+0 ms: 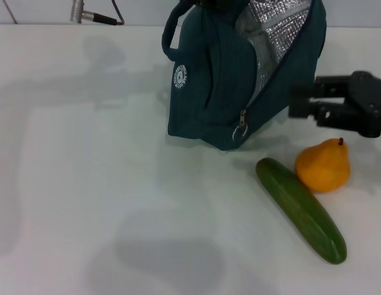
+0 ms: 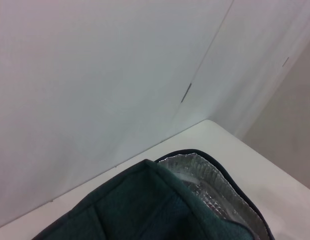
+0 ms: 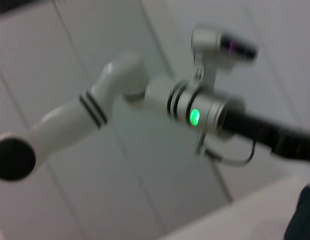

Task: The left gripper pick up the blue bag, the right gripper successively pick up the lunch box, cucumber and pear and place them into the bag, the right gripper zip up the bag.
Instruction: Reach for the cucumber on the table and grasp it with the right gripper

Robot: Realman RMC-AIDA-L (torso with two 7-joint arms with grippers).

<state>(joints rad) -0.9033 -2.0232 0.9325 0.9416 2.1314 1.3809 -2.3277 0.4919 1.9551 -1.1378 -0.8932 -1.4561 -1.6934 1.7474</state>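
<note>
I can make out only one mark: a small white round logo [image 1: 179, 77] on the side of the blue bag [image 1: 221, 92]. Its ring of lettering is too small for me to read.

The blue bag [image 1: 209, 92] was matt woven cloth, its lining [image 1: 273, 27] crinkled silver foil, with a shiny metal ring pull [image 1: 241, 131] at six o'clock. The cucumber [image 1: 301, 210] had smooth, faintly glossy skin; the pear [image 1: 324, 166] looked matt and finely dimpled.
</note>
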